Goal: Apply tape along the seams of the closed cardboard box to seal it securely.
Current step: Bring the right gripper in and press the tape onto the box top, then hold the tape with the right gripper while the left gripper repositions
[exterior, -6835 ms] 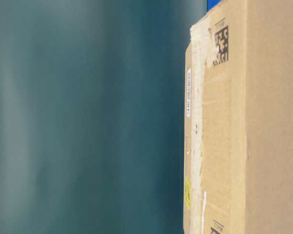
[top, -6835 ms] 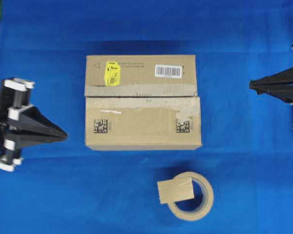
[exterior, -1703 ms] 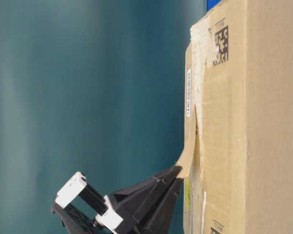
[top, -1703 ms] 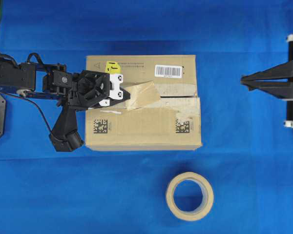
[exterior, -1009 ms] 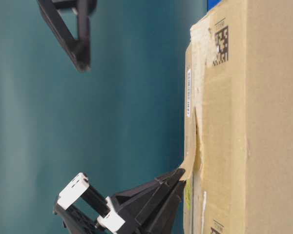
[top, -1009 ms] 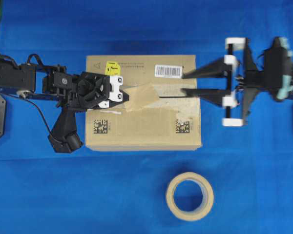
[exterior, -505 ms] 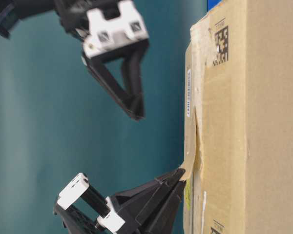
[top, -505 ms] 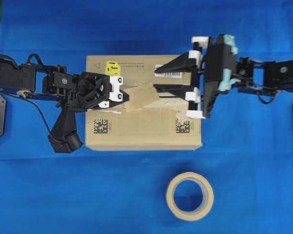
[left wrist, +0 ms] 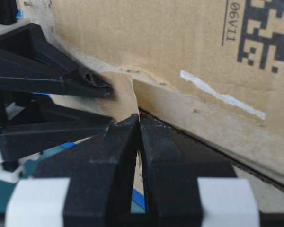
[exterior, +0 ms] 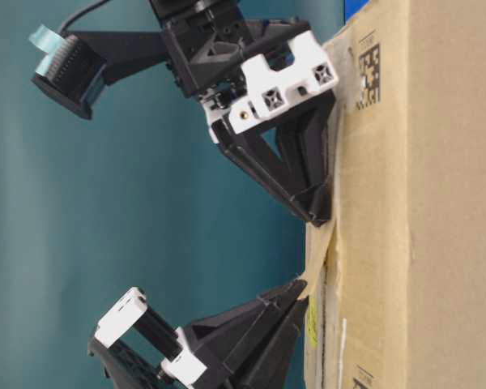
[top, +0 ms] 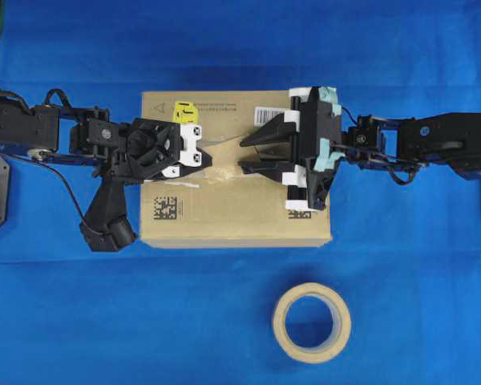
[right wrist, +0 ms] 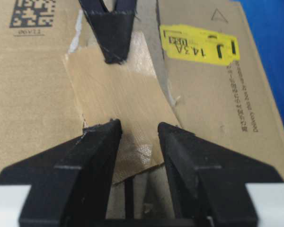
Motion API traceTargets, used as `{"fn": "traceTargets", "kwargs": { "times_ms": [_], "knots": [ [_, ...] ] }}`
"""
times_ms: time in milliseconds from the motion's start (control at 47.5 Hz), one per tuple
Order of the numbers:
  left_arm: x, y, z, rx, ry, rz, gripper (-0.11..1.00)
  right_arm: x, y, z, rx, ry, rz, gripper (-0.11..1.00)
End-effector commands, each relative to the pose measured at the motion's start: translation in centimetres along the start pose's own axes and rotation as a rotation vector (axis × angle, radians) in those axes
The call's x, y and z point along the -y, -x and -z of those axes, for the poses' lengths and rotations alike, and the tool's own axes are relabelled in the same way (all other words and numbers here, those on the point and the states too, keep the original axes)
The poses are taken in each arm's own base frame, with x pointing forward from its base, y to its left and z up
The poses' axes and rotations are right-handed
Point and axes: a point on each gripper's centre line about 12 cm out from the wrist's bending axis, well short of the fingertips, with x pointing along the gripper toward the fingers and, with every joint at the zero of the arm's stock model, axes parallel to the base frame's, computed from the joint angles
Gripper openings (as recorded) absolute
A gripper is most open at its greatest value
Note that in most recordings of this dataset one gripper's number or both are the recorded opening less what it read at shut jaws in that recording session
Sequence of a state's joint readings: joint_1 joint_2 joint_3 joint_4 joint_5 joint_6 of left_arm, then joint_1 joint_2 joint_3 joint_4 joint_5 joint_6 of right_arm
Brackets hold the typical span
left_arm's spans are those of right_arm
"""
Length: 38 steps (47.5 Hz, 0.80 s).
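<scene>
Tape (right wrist: 116, 101): one end pinched by left pincer (top: 202, 156); right pincer (top: 247, 154), spread, straddles free end. Advice: press flat over seams (left wrist: 189, 132) of cardboard box (top: 224, 216), keeping strip taut.

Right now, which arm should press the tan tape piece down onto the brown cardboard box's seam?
Right. The right gripper is open over the tape on the box; the left gripper is shut, holding one end.
</scene>
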<state>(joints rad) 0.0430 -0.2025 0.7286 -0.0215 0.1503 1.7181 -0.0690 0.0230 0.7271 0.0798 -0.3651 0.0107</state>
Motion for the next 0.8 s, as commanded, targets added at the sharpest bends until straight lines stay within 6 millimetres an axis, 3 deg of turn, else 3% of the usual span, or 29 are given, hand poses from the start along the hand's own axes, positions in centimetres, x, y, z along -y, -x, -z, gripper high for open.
{"fn": "traceTargets", "kwargs": {
  "times_ms": [0, 778],
  "knots": [
    [-0.79, 0.45, 0.04, -0.002, 0.002, -0.028, 0.0, -0.04, -0.08, -0.99, 0.024, -0.011, 0.002, 0.47],
    [-0.87, 0.47, 0.37, -0.007, 0.127, -0.03, 0.0, -0.61, -0.02, -0.3, -0.02, -0.011, -0.01, 0.47]
  ]
}}
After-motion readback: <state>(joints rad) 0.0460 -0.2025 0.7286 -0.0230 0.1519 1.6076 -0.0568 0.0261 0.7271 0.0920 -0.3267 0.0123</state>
